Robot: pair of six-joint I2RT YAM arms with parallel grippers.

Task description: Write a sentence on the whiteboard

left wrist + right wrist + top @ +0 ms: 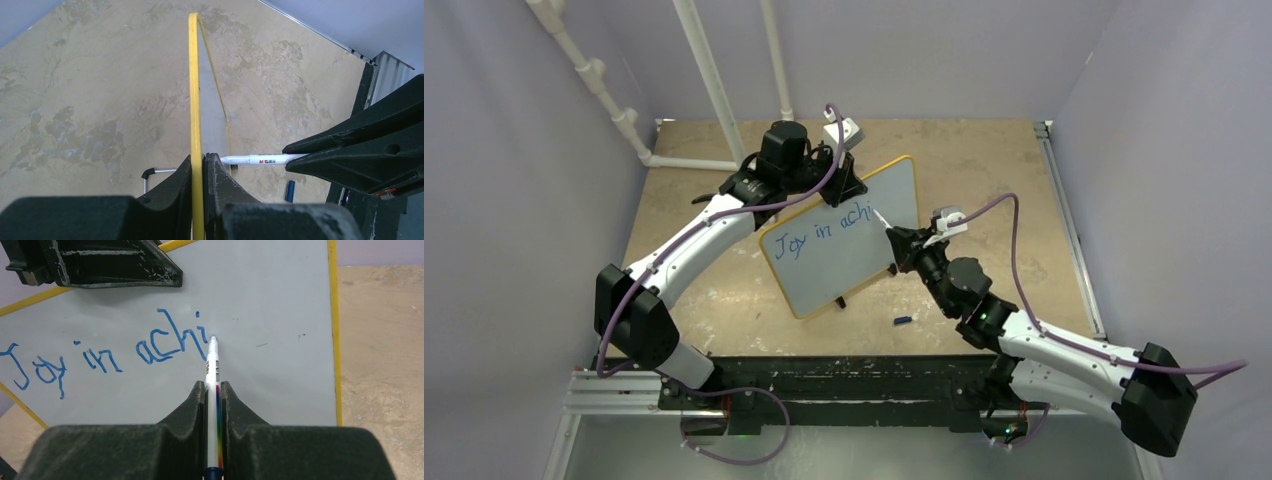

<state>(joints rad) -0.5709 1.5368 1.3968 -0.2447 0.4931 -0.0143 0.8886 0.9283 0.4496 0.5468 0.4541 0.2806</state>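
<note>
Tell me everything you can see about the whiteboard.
The whiteboard is small, rectangular, white, with a thin yellow rim and rounded corners. It stands on edge, its top rim clamped by the left gripper. Blue handwriting reads "Joy in achi"; the marker in the right gripper seems to touch beside the i.

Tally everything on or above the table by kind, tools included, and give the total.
whiteboard: 1
marker: 1
small blue piece lying on the table: 1
tools: 2, left tool and right tool
total: 5
</note>
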